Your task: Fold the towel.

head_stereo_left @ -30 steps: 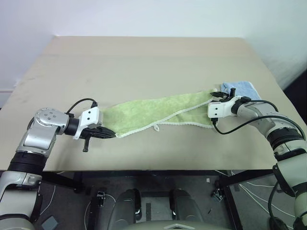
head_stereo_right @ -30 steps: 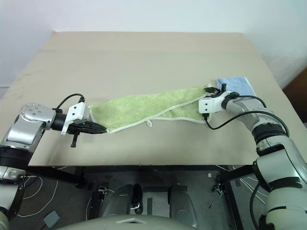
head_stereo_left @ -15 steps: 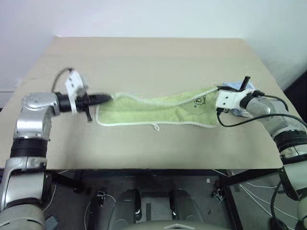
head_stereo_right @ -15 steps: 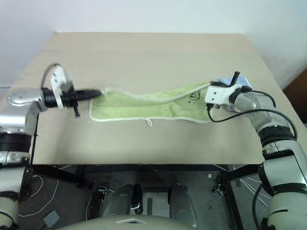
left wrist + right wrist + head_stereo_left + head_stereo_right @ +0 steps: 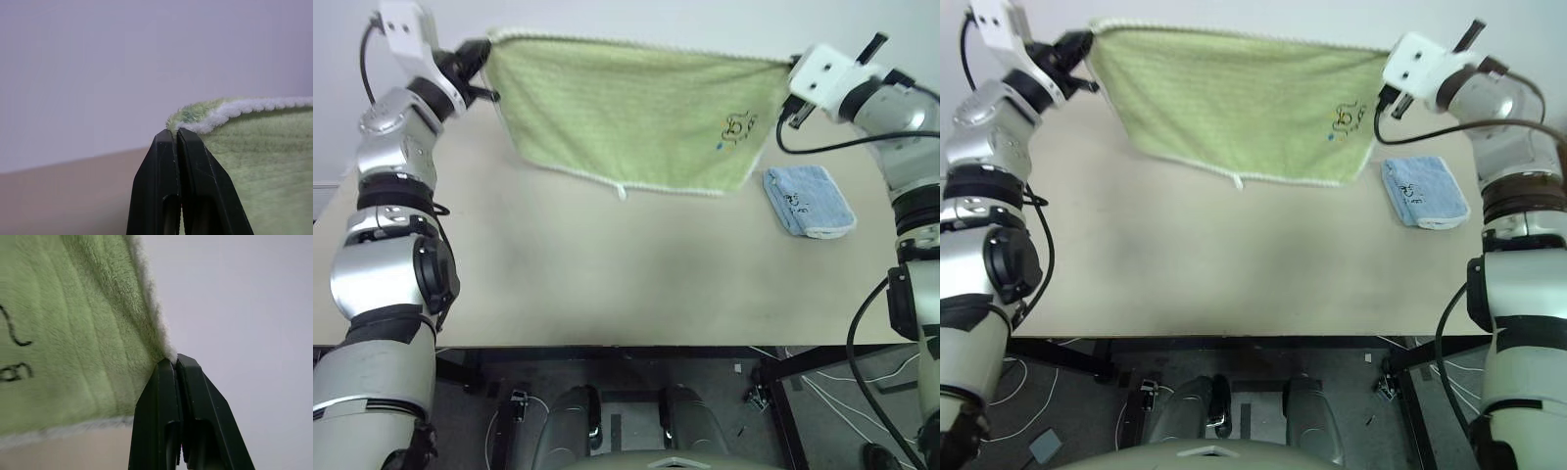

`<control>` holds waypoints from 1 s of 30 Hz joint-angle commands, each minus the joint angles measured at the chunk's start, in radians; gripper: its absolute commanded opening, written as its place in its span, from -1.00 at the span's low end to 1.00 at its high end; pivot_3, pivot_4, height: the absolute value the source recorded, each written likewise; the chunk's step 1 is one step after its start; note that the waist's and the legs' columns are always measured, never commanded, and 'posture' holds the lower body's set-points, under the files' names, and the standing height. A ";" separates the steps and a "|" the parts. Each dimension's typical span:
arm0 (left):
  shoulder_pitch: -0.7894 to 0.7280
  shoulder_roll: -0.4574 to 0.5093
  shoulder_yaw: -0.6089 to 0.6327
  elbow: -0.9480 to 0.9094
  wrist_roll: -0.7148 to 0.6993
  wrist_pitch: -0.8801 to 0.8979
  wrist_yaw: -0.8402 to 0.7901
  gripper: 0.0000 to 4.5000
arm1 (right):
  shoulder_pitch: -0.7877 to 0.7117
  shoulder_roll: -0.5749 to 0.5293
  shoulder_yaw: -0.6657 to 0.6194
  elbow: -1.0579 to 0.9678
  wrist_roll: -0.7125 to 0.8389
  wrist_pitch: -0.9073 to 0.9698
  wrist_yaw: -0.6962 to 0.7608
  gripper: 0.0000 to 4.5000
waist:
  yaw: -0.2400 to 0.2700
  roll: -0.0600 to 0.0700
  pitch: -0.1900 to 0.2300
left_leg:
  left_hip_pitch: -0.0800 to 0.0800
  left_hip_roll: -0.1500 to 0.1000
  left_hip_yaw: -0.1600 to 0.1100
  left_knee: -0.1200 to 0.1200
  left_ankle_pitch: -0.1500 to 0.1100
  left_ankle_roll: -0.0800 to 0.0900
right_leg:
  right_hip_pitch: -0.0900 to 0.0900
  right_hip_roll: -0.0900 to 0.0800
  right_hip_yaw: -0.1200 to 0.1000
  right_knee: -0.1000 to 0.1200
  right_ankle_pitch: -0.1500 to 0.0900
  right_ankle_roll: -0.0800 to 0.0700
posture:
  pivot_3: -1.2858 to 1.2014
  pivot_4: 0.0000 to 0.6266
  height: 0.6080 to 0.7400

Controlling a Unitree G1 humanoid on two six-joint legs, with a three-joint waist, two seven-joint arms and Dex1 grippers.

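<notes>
Left gripper (image 5: 487, 44): fingers pinched flat together on the top left corner of the towel (image 5: 626, 108). In the left wrist view the white stitched edging (image 5: 244, 108) curls out just past the fingertips and the green pile runs off to one side of them.

Towel hangs spread between the two grippers, top edge stretched roughly straight from one to the other, body draped below them in front of the table (image 5: 607, 264). Lower hem sags over the tabletop; can't tell if it touches. Small white loop (image 5: 622, 189) dangles from the hem, nearer the left gripper than the right.

Writing: dark printed mark (image 5: 736, 124) in the towel's corner below the right gripper, a looping line figure with a few small letters; not readable.

Right gripper (image 5: 792, 64): clamped on the top right corner; the right wrist view shows its fingers closed on the towel's edge.

Blue towel (image 5: 808, 201): folded, flat on the table below the right gripper, just beside the hanging towel's lower right corner. Carries a small dark mark too, unreadable.
</notes>
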State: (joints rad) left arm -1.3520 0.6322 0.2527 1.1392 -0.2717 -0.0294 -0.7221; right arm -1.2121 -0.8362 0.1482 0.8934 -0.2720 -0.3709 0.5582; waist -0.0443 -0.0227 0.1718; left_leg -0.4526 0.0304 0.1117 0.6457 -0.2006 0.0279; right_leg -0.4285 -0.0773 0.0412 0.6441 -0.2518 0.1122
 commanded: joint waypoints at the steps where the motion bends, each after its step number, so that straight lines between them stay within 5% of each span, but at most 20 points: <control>1: 0.011 0.071 0.037 -0.011 -0.020 -0.009 -0.088 -1.00 | 0.101 -0.065 -0.089 -0.182 0.146 0.047 0.168 -0.99 | 0.000 0.000 0.000 | 0.000 0.000 0.000 0.000 0.000 0.000 | 0.000 0.000 0.000 0.000 -0.001 0.001 | 0.03 -0.52 1.00; 10: 0.468 0.171 0.013 -0.350 -0.072 0.198 -0.417 -1.00 | 0.791 -0.132 -0.198 -0.937 0.442 0.391 0.419 -0.99 | -0.001 0.000 0.000 | 0.001 0.002 -0.003 0.002 0.000 0.000 | 0.001 -0.001 -0.001 0.003 -0.001 0.001 | 0.03 -0.52 1.00; 16: 0.819 0.226 0.036 -0.679 -0.137 0.377 -0.484 -1.00 | 1.038 -0.172 -0.228 -1.160 0.521 0.520 0.499 -0.99 | 0.000 0.000 0.000 | 0.003 0.002 -0.004 0.002 -0.002 -0.003 | 0.002 -0.008 -0.001 0.001 0.001 -0.010 | 0.03 -0.52 1.00; 20: 0.888 0.246 0.053 -0.746 -0.169 0.442 -0.474 -1.00 | 1.027 -0.181 -0.221 -1.161 0.517 0.537 0.517 -0.99 | 0.002 0.001 -0.001 | 0.005 0.006 -0.004 -0.003 -0.002 -0.004 | 0.003 -0.013 -0.009 -0.009 0.008 -0.023 | 0.03 -0.52 1.00; 23: 0.868 0.247 0.045 -0.725 -0.153 0.418 -0.444 -1.00 | 0.932 -0.165 -0.187 -1.078 0.462 0.507 0.501 -0.99 | 0.004 0.001 -0.001 | 0.001 0.009 -0.001 -0.021 -0.002 -0.004 | 0.002 -0.023 -0.039 -0.035 0.030 -0.056 | 0.03 -0.52 1.00; 26: 0.774 0.220 -0.020 -0.601 -0.037 0.298 -0.326 -1.00 | 0.771 -0.121 -0.122 -0.924 0.371 0.483 0.456 -0.99 | 0.003 0.001 -0.001 | -0.003 0.015 0.002 -0.014 -0.002 -0.004 | 0.000 -0.033 -0.065 -0.036 0.034 -0.053 | 0.03 -0.52 1.00; 30: 0.615 0.170 -0.100 -0.373 0.095 0.145 -0.196 -1.00 | 0.590 -0.057 -0.033 -0.674 0.260 0.403 0.429 -0.99 | 0.004 0.002 -0.001 | -0.008 0.021 0.006 -0.014 0.002 -0.010 | -0.004 -0.042 -0.091 -0.050 0.056 -0.031 | 0.03 -0.52 1.00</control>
State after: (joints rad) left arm -0.6997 0.8001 0.1686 0.6976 -0.2310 0.1833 -0.9734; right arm -0.5813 -0.8987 0.1066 0.1345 0.0387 0.0709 1.0102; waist -0.0408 -0.0209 0.1709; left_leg -0.4617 0.0513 0.1183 0.6321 -0.1975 0.0159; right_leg -0.4336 -0.1197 -0.0515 0.5943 -0.1951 0.0825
